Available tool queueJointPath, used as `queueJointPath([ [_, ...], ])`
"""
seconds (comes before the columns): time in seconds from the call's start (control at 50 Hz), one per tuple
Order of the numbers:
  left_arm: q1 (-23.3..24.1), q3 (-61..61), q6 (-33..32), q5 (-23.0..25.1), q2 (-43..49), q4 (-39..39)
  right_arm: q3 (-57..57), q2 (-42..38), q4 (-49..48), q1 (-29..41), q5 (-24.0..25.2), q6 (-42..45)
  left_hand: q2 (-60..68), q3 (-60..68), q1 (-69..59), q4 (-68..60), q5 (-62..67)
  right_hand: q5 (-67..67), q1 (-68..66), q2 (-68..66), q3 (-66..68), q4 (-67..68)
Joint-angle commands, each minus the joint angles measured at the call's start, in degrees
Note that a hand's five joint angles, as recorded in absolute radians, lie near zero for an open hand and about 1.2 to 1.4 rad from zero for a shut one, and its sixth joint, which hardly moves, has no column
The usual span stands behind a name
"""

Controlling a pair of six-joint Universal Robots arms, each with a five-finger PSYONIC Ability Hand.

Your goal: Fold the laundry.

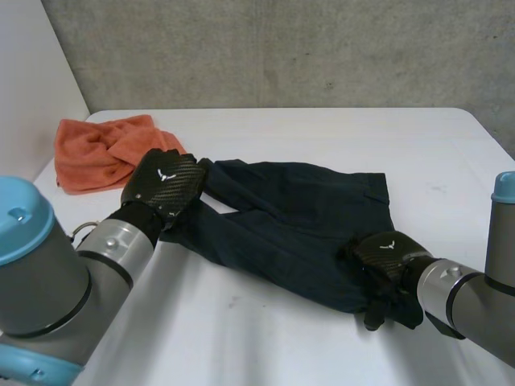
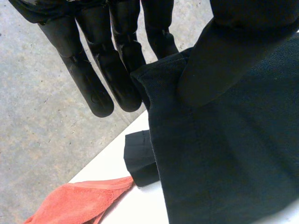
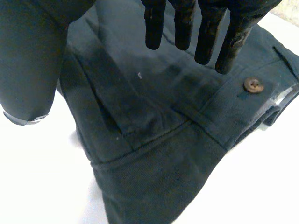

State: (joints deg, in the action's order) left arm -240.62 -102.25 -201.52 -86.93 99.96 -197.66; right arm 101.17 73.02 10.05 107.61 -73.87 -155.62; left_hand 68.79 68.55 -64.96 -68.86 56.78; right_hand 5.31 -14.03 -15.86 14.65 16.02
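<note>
Dark navy shorts lie spread across the middle of the white table. My left hand is at the shorts' left leg end and lifts it slightly. In the left wrist view its thumb presses the hem of the shorts against straight fingers, pinching the cloth. My right hand hovers over the near right corner, by the waistband. In the right wrist view its fingers hang straight above the shorts, holding nothing, close to a brown button.
A crumpled orange towel lies at the table's far left, just behind my left hand, with its edge past the shorts' hem in the left wrist view. A concrete wall stands behind the table.
</note>
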Motion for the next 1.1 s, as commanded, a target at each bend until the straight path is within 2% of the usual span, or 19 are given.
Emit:
queueJointPath([
  [0.02,-0.1,4.1,0.3,-0.3,4.3,0.3,2.1,0.3,-0.6,-1.0,-0.1,0.6,11.2,11.4,-15.0,-11.1,13.2,-0.9,-0.4,1.4,-0.2,-1.6],
  [0.18,-0.2,5.7,0.7,-0.5,4.7,0.6,4.8,0.0,-6.4,-2.6,-0.6,1.7,11.2,11.4,-15.0,-11.1,13.2,1.0,-2.3,-0.4,1.7,0.3],
  [0.22,-0.2,5.7,0.8,-0.5,4.7,0.6,5.2,-0.8,-8.2,-3.0,-0.7,1.7,11.2,11.4,-15.0,-11.1,13.2,5.0,-6.3,-4.5,5.7,4.3],
  [0.26,-0.1,5.7,0.8,-0.6,4.7,0.6,5.2,-1.1,-9.1,-3.2,-0.7,1.7,11.2,11.4,-15.0,-11.1,13.2,18.4,-19.7,-17.9,19.1,17.7],
  [0.28,0.0,5.7,0.8,-0.6,4.7,0.7,5.1,-1.2,-9.9,-3.4,-1.0,1.7,11.2,11.4,-15.0,-11.1,13.2,40.3,-41.6,-39.8,41.0,39.6],
  [0.3,0.0,5.6,0.8,-0.6,4.7,0.8,4.9,-1.1,-10.1,-3.5,-1.3,1.7,11.2,11.4,-15.0,-11.1,13.2,51.4,-52.6,-50.8,52.0,50.6],
  [0.32,0.1,5.3,0.8,-0.6,4.5,0.8,4.6,-1.0,-10.4,-3.7,-1.6,1.8,11.2,11.4,-15.0,-11.1,13.2,61.3,-62.6,-60.7,61.9,60.6],
  [0.34,0.2,5.1,0.7,-0.5,4.3,0.9,4.4,-0.9,-10.5,-3.8,-2.1,1.8,11.2,11.4,-15.0,-11.1,13.2,64.7,-65.9,-64.1,65.3,63.9],
  [0.42,0.3,3.8,0.6,-0.5,2.7,2.7,2.1,1.7,-9.7,-3.7,-3.3,3.2,11.2,11.4,-15.0,-11.1,13.2,64.7,-66.0,-64.1,65.4,64.0],
  [0.52,0.2,2.4,0.8,-0.4,-3.8,8.5,-2.9,16.0,-1.4,-4.0,-2.8,11.0,11.2,11.4,-15.0,-11.1,13.2,64.7,-66.0,-64.1,65.4,64.0],
  [0.58,0.2,3.0,1.0,-0.3,-9.7,12.3,-9.4,20.6,4.9,-4.2,-2.4,14.5,11.2,11.4,-15.0,-11.1,13.2,64.7,-66.0,-64.1,65.4,64.0],
  [0.72,0.2,6.4,1.7,-0.4,-21.3,14.0,-25.2,21.7,15.1,-3.8,-1.6,14.8,11.2,11.4,-15.0,-11.1,13.2,64.7,-66.0,-64.1,65.4,64.0],
  [0.8,-0.1,8.0,3.5,-0.3,-23.5,14.1,-31.7,20.9,21.3,-3.9,-1.2,15.1,11.2,11.4,-15.0,-11.1,13.2,64.7,-66.0,-64.1,65.4,64.0],
  [0.92,-0.2,7.4,4.5,-0.1,-19.5,13.8,-33.9,11.5,26.7,-3.6,-1.0,16.7,11.2,11.4,-15.0,-11.1,13.2,64.7,-66.0,-64.1,65.4,64.0],
  [1.0,-0.1,8.6,4.1,-0.2,-9.5,13.5,-34.1,4.9,26.7,-3.1,-2.0,17.5,11.2,11.4,-15.0,-11.1,13.2,64.7,-66.0,-64.1,65.4,64.0],
  [1.1,-0.5,15.9,4.0,-0.4,4.5,11.1,-36.8,-3.5,24.7,-2.4,-2.8,16.6,11.2,11.4,-15.0,-11.1,13.2,64.7,-66.0,-64.1,65.4,64.0],
])
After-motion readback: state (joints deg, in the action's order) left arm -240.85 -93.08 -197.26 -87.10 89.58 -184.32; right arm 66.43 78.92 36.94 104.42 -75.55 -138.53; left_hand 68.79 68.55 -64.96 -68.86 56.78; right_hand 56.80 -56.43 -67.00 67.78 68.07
